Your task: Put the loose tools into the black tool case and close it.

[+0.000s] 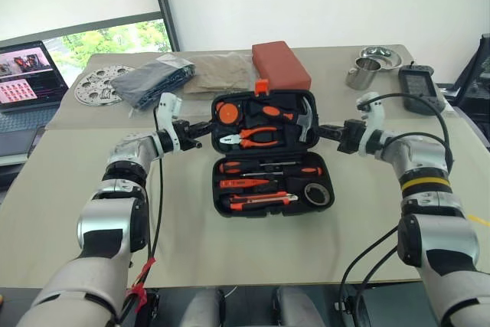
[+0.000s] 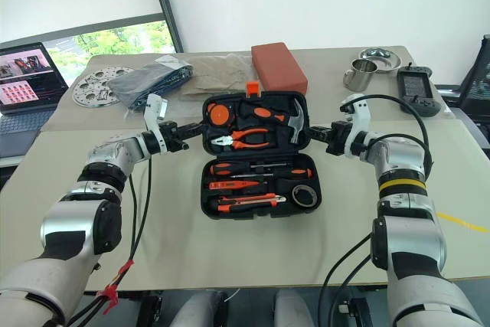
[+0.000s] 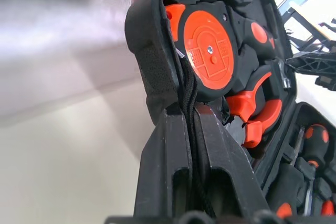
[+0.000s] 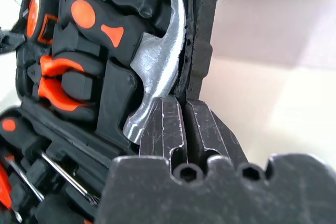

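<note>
The black tool case (image 1: 330, 179) lies open in the middle of the table, its lid half tilted up. Two screwdrivers (image 1: 268, 168) and the flat utility knife (image 1: 260, 201) rest in recesses of the near half, with a slim orange tool (image 1: 243, 183) between them. My left gripper (image 1: 200, 129) is shut on the lid's left edge, and the left wrist view shows its fingers (image 3: 168, 150) pinching that rim. On the opposite side my right gripper (image 1: 325, 132) is shut on the lid's right edge, right beside the hammer head (image 4: 155, 72).
Hammer (image 1: 305, 119), pliers (image 1: 253, 138) and an orange tape measure (image 1: 227, 111) sit in the lid. Behind the case are a red block (image 1: 280, 65), a bagged cloth bundle (image 1: 157, 78), a perforated disc (image 1: 98, 86), a steel cup (image 1: 360, 74) and bowl (image 1: 380, 57). A laptop (image 1: 27, 74) stands at far left.
</note>
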### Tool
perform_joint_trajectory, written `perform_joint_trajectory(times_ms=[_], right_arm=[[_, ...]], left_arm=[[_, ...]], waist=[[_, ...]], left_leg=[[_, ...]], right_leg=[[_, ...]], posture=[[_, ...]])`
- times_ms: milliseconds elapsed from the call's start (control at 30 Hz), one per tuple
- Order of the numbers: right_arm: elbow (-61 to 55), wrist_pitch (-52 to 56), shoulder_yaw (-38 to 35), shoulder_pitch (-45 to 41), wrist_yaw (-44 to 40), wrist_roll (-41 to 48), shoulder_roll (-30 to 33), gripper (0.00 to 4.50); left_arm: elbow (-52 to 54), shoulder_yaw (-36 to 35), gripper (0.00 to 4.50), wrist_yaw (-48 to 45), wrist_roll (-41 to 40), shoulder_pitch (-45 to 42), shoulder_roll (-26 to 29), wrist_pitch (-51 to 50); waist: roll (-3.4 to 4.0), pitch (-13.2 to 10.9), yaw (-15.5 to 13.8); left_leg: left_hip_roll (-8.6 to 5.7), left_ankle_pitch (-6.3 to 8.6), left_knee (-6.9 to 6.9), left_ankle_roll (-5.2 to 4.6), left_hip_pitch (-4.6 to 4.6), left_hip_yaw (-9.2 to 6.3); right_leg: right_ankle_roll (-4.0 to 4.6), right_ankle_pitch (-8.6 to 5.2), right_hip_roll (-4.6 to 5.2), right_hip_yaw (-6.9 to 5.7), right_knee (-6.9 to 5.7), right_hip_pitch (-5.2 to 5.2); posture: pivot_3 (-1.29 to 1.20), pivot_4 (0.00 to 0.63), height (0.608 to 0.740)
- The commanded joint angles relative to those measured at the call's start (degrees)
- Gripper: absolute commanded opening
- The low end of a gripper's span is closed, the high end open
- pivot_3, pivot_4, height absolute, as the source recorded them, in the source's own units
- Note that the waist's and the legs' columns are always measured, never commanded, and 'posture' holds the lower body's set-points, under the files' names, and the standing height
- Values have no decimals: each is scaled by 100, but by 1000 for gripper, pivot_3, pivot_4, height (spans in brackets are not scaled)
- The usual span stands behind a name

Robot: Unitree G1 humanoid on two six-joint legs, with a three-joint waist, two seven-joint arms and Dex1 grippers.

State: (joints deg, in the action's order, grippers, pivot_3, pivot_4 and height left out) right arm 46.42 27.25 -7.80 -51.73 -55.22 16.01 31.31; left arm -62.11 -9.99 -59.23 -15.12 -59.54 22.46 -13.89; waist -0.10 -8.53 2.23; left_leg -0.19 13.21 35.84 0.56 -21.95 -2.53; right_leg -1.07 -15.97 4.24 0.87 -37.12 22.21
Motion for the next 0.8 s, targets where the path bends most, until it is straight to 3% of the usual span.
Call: perform_joint_trajectory(times_ms=[33, 333, 467, 700, 800], right_arm=[[-802, -1116, -241, 182, -299, 253, -127, 0], [-577, -4235, 36, 955, -301, -486, -204, 0], [-85, -5976, 193, 1177, -381, -895, -16, 0], [517, -8049, 562, 1638, -833, -1284, 608, 0], [662, -8307, 677, 1676, -667, -1503, 820, 989]], left_arm=[[858, 195, 46, -136, 205, 139, -79, 1335], [849, 1101, 46, 191, 1458, 879, 122, 4125], [485, 1495, 46, 1023, 2284, 1094, 388, 5713], [219, 2271, 46, 2877, 3953, 1323, 1013, 7625], [277, 2411, 0, 3433, 4303, 1343, 1183, 8194]], waist=[[1, 0, 2], [4, 3, 1], [4, 3, -16], [3, 2, -17], [3, 2, -32]], left_leg=[[2, -12, -2, 10, -2, 0], [2, -17, -3, 1, 18, 15], [2, -18, -3, 0, 33, 25], [3, -17, -7, -2, 88, 34], [3, -17, -5, -2, 92, 35]], right_leg=[[1, 1, 0, -3, -1, 2], [6, 5, 3, 0, 1, -8], [9, 7, 5, 5, 0, -17], [8, 6, 4, 17, 20, -64], [8, 6, 9, 18, 23, -74]], posture=[[0, 150, 707], [0, 150, 707], [0, 150, 707], [0, 150, 707], [0, 150, 707]])
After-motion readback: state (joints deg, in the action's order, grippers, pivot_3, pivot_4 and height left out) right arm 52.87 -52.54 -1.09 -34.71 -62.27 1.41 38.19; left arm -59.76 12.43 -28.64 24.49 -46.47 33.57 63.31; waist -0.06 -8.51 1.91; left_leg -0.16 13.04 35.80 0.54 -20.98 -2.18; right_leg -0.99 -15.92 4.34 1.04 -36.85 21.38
